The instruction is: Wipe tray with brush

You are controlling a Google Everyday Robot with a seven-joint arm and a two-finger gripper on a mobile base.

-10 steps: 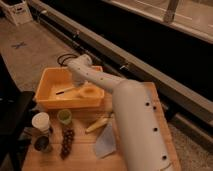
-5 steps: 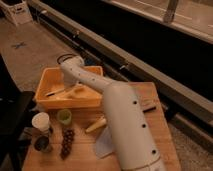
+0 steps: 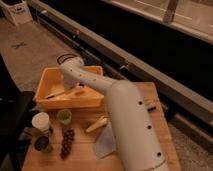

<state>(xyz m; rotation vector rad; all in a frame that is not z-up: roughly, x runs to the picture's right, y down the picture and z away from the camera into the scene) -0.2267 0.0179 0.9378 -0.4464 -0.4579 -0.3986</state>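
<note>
The yellow-orange tray (image 3: 50,76) stands at the back left of the wooden table. My white arm reaches from the lower right over the tray's right rim, and its wrist bends down into the tray. The gripper (image 3: 75,89) is low inside the tray, largely hidden behind the wrist, and shut on the brush (image 3: 57,93). The slim pale handle runs left from the gripper, with the dark head near the tray's front left corner, close to the floor of the tray. A small tan piece (image 3: 80,93) lies in the tray beside the gripper.
In front of the tray stand a white cup (image 3: 41,121), a green cup (image 3: 64,116), a dark cup (image 3: 42,144) and a bunch of grapes (image 3: 66,141). A yellowish item (image 3: 96,125) and a pale cloth (image 3: 105,143) lie beside my arm. A black chair (image 3: 12,120) stands to the left.
My arm has swung left over the tray, and the wrist now sits further toward the tray's back left. The brush has slid left along the tray floor with it.
</note>
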